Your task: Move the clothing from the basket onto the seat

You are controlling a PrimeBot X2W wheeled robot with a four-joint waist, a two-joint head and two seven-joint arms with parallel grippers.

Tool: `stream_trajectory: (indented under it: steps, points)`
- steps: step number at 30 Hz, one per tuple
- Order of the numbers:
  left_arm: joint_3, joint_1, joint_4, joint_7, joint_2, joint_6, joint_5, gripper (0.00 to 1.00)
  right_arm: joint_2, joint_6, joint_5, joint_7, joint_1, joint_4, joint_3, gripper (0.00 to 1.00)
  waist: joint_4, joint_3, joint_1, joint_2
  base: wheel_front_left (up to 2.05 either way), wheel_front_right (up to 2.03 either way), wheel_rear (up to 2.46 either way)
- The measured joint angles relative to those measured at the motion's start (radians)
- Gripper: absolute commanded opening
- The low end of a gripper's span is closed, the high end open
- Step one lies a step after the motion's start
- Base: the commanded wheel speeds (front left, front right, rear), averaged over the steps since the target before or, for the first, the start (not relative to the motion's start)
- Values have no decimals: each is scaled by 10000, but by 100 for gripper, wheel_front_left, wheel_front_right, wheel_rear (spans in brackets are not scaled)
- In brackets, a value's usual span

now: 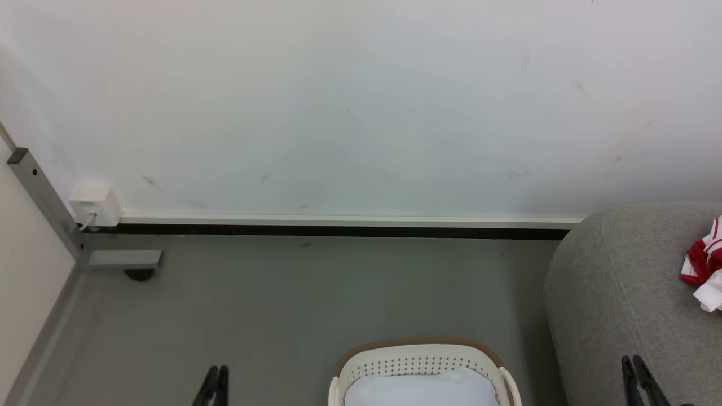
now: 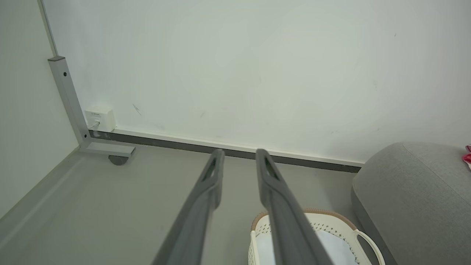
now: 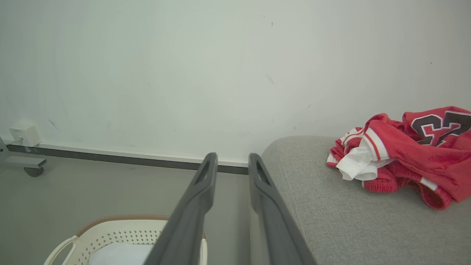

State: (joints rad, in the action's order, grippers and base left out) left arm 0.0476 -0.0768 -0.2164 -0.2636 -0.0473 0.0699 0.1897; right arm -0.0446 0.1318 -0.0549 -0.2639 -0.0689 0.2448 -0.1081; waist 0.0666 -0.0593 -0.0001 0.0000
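Closest up, left gripper [image 2: 239,154] above grey floor [image 2: 110,206], jaws apart, gripping nothing. Right gripper [image 3: 232,158] likewise parted and empty, near seat's [image 3: 349,221] rounded end. Red clothing [image 3: 404,154] heaped on top of seat, well apart from basket [image 3: 121,235]. Inside basket on floor, pale white cloth [image 1: 423,386].

A: Where does the head view look from?
B: From high up, tilted down at the white wall [image 1: 361,101], with the cream perforated plastic basket [image 1: 420,365] at bottom centre.
A: And the wrist views?
B: They sit lower and face that same wall. All three share the basket and the light-grey fabric sofa [image 2: 412,198] at the right.
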Motion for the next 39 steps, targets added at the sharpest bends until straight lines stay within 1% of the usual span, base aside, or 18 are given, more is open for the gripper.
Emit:
stream_trajectory:
  steps: [3,5,20,39]
  points:
    - [15,-117,-276,10,23,0,0,0,107,0,0,2,-37,284,19,0,2,1,0,0,0,0,0]
    - [-4,-147,-385,102,36,0,207,0,140,2,-173,134,-45,414,2,0,-4,8,0,0,0,0,0]
    - [-316,129,-389,802,36,102,2890,0,128,0,-3219,830,98,389,-15,0,-86,80,1,0,0,0,0]
    - [-642,578,-376,1576,36,221,5825,0,113,0,-6362,1582,522,291,-10,0,-188,170,1,0,0,0,0]
